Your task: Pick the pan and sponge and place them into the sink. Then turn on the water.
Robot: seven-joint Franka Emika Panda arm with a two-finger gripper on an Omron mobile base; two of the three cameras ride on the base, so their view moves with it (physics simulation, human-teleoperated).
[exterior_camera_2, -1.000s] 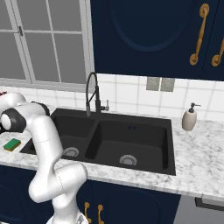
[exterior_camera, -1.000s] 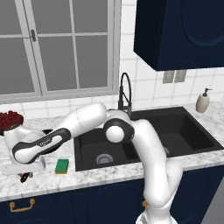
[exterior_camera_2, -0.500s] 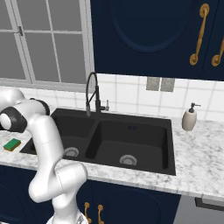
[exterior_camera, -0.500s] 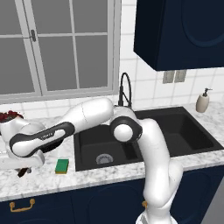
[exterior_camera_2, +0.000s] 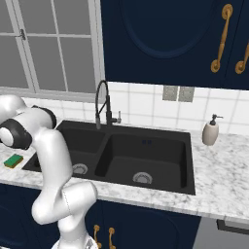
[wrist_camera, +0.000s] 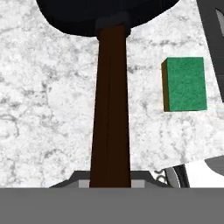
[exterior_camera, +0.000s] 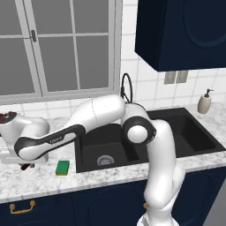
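I see the pan just above the marble worktop, its reddish-brown handle running down into my tool, which is clamped on it. The green sponge lies beside the handle, apart from it, near the black sink.

Arm stretched far left and low; gripper clamped, fingers close together.

Black pan, brown handle toward camera; green sponge beside; sink empty.
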